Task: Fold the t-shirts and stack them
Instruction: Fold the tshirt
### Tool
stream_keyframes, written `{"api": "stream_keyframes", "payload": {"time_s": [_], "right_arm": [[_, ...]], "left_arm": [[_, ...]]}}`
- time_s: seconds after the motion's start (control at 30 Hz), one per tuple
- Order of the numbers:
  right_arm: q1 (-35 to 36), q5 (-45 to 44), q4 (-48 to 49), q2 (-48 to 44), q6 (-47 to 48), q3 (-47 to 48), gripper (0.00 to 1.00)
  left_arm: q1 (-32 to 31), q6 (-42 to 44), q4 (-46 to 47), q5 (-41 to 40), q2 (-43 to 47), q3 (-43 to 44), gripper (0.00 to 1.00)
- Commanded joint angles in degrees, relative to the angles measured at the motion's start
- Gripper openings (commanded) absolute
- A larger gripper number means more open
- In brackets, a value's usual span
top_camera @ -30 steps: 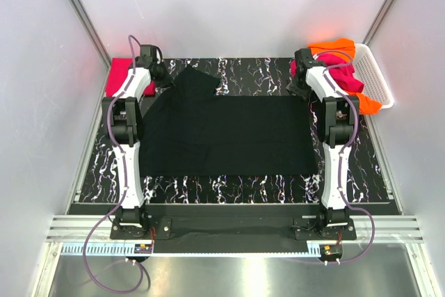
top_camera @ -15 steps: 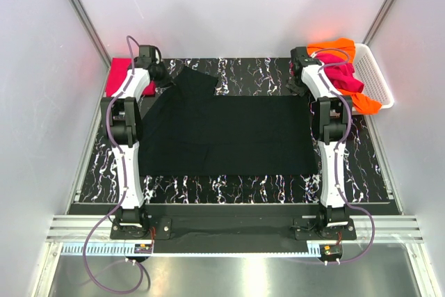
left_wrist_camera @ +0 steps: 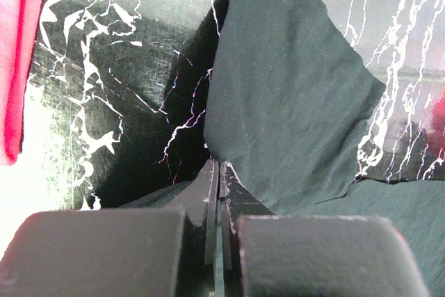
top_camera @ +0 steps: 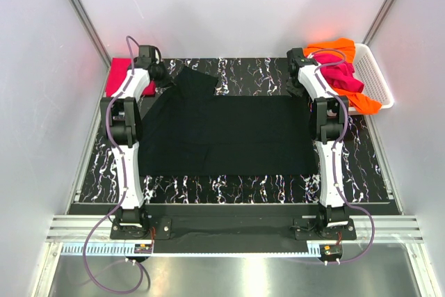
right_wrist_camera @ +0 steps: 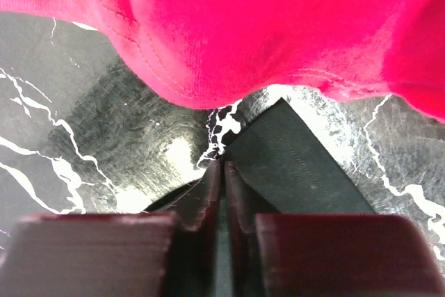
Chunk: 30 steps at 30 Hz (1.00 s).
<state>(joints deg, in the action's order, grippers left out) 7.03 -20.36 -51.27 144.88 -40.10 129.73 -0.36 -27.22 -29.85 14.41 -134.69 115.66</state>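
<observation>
The large black t-shirt lies spread on the marbled table, one sleeve reaching toward the far left. My left gripper is shut on the cloth at that sleeve's base; from above it is at the far left. My right gripper sits at the shirt's far right corner, fingers closed together on its hemmed edge; overhead it shows beside the basket. A magenta t-shirt hangs just beyond those fingers. The red-pink t-shirt lies at the far left. An orange t-shirt sits in the basket.
A white lattice basket stands at the far right, with orange and magenta cloth spilling over its rim. Grey walls close in on three sides. The red-pink t-shirt's edge shows left of my left gripper. Marbled table shows along the near edge.
My right arm has shifted left and farther back to the shirt's far right corner, and its jaws have closed. The left arm and the black shirt have stayed put.
</observation>
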Motion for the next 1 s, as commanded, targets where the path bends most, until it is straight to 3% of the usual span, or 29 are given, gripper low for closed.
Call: {"api": "stream_keyframes", "payload": {"time_s": [0.0, 0.07, 0.43, 0.97], "right_arm": [[0.36, -1.09, -1.91, 1.99, 0.89, 2.62, 0.07], [0.36, -1.26, -2.52, 1.9, 2.47, 3.24, 0.0], [0.27, -2.58, -3.31, -7.84, 9.15, -1.58, 0.0], [0.18, 1.81, -3.14, -17.87, 7.05, -14.5, 0.0]], "left_arm": [[0.27, -0.02, 2.86, 1.32, 4.88, 0.36, 0.0], [0.27, 0.33, 2.78, 1.14, 5.23, 0.18, 0.0], [2.21, 1.47, 3.57, 0.88, 10.67, -4.82, 0.0], [2.38, 3.49, 3.3, 1.76, 19.9, -15.71, 0.0]]}}
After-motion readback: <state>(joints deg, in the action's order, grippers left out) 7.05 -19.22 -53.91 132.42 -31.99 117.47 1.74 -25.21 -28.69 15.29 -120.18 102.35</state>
